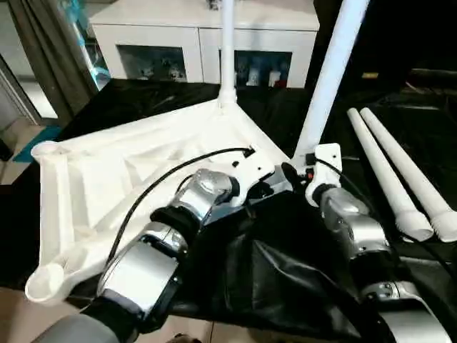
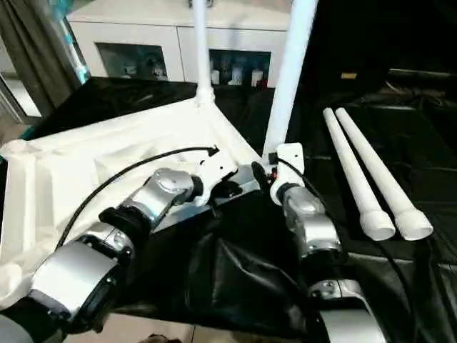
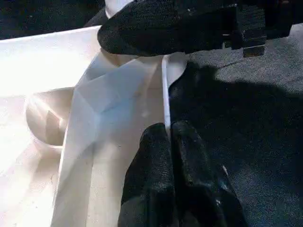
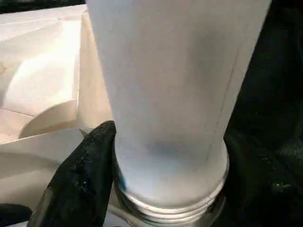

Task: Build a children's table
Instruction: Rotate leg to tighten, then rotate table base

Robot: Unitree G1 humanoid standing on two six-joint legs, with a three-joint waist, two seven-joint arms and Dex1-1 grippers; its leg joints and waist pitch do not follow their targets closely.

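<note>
The children's table top (image 1: pixel 107 179) lies upside down on a black cloth, ribbed side up. One white leg (image 1: pixel 227 50) stands upright in the far corner socket. A second leg (image 1: pixel 332 71) leans slightly over the near right corner. My right gripper (image 4: pixel 170 189) is shut on that leg just above its threaded end (image 4: pixel 165 208), one black finger (image 4: pixel 80 175) on each side. My left gripper (image 3: pixel 168 137) is shut on the thin rim (image 3: pixel 165 94) of the top, close beside that corner. Two more legs (image 1: pixel 393 171) lie side by side on the cloth to the right.
A white cabinet (image 1: pixel 178 36) with glass doors stands behind the work surface. A dark curtain (image 1: pixel 43 43) hangs at the back left. The black cloth (image 1: pixel 285 286) is bunched in folds along the near edge, between my forearms.
</note>
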